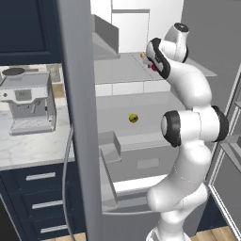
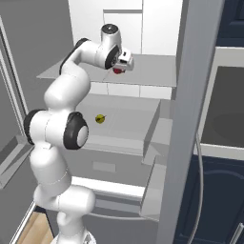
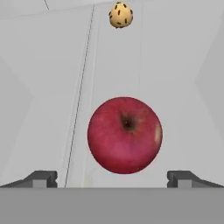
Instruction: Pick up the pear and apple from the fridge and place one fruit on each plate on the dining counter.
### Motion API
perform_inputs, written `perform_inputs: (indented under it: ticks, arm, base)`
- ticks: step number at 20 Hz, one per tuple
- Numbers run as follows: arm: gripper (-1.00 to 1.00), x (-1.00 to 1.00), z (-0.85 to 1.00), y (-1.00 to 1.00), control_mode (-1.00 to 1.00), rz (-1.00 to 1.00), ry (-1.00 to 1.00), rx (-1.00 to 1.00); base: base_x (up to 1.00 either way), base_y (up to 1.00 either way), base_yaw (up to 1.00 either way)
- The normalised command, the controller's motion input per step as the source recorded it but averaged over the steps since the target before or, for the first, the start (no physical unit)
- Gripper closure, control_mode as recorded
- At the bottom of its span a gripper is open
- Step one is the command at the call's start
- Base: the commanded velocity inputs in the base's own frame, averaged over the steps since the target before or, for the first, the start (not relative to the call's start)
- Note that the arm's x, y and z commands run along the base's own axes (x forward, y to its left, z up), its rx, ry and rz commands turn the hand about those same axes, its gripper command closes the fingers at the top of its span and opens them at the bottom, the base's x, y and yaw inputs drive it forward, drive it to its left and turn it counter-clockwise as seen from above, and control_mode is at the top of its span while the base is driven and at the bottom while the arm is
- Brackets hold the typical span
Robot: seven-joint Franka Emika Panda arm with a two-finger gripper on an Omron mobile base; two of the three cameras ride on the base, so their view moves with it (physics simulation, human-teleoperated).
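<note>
Two fruits sit in the open fridge point(image 1: 141, 94): from the left base, the pear point(image 1: 133, 118) lies on the middle shelf. From the right base, the arm reaches the upper shelf. Hand view: jaws spread wide, unclenched, the apple point(image 3: 124, 134) between them, a tan speckled lump point(image 3: 120, 15) beyond.

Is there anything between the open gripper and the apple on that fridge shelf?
Nothing visible. In the hand view the apple sits straight ahead of the open gripper, centred between its fingertips, with bare shelf in between. The small tan speckled lump lies beyond the apple, out of the path.
</note>
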Motion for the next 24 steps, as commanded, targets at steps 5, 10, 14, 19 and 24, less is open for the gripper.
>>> perform_inputs:
  ticks: [5,10,14,19,24]
  arm:
    - [-1.0,0.49,-0.17,-0.18,-1.0,-0.06,0.0,-0.01]
    - [-1.0,0.24,-0.12,-0.02,-1.0,-0.09,0.0,-0.04]
    - [-1.0,-0.1,-0.51,0.09,-1.0,-0.13,0.12,-0.04]
    - [1.0,0.22,-0.95,0.06,-1.0,-0.03,0.11,0.0]
    - [1.0,0.23,-1.0,-0.29,-1.0,0.01,-0.32,0.13]
  base:
    - [0.0,0.0,0.0]
    - [0.0,0.0,0.0]
    - [0.0,0.0,0.0]
    - [0.0,0.0,0.0]
    - [0.0,0.0,0.0]
